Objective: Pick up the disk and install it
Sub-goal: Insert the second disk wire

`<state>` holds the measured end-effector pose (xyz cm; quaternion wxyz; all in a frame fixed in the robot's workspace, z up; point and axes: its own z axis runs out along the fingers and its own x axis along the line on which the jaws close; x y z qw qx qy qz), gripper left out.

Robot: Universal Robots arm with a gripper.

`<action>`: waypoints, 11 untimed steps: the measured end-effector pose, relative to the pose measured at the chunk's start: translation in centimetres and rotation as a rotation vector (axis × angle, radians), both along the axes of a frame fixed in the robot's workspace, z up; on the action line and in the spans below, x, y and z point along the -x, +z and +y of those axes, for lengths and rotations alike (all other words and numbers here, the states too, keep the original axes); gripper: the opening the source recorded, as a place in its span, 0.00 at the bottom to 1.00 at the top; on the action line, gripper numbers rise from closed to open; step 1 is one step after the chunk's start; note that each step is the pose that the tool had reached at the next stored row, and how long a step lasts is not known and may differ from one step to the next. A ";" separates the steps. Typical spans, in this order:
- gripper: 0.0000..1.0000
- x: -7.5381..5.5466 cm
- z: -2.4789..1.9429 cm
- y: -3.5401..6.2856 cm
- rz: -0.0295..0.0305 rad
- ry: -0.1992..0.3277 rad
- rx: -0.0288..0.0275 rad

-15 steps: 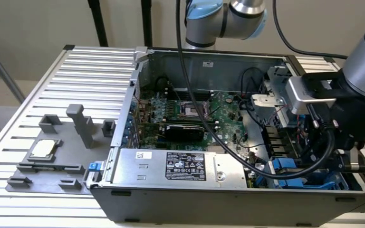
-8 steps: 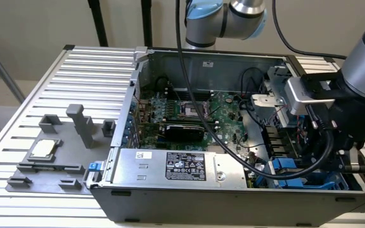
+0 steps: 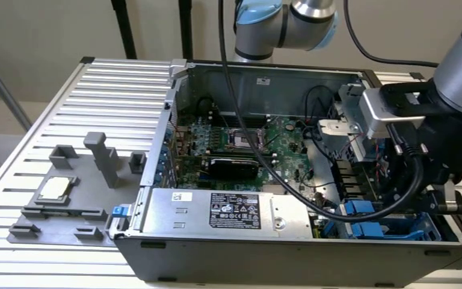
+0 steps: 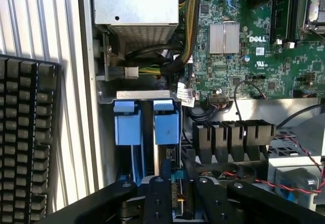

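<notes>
Claw (image 4: 176, 193) sits low over the blue drive cage (image 4: 147, 127), fingers narrow around the disk (image 4: 167, 170) standing on edge in its slot; grip unclear.

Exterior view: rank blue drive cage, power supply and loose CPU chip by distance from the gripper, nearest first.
1. blue drive cage: right at the gripper, exterior view's right.
2. power supply: along the case's near edge, middle.
3. CPU chip: on the fixture outside the case, exterior view's far left.

One computer case (image 3: 295, 253), two blue carriers (image 4: 147, 125)
</notes>
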<state>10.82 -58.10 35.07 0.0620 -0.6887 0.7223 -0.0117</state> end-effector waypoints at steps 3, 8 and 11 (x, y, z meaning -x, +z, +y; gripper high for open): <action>0.25 1.0 0.00 0.03 0.0000 0.003 0.0003; 0.16 1.6 -0.01 0.03 0.0000 0.005 0.0001; 0.11 1.6 0.00 0.03 0.0000 0.006 0.0002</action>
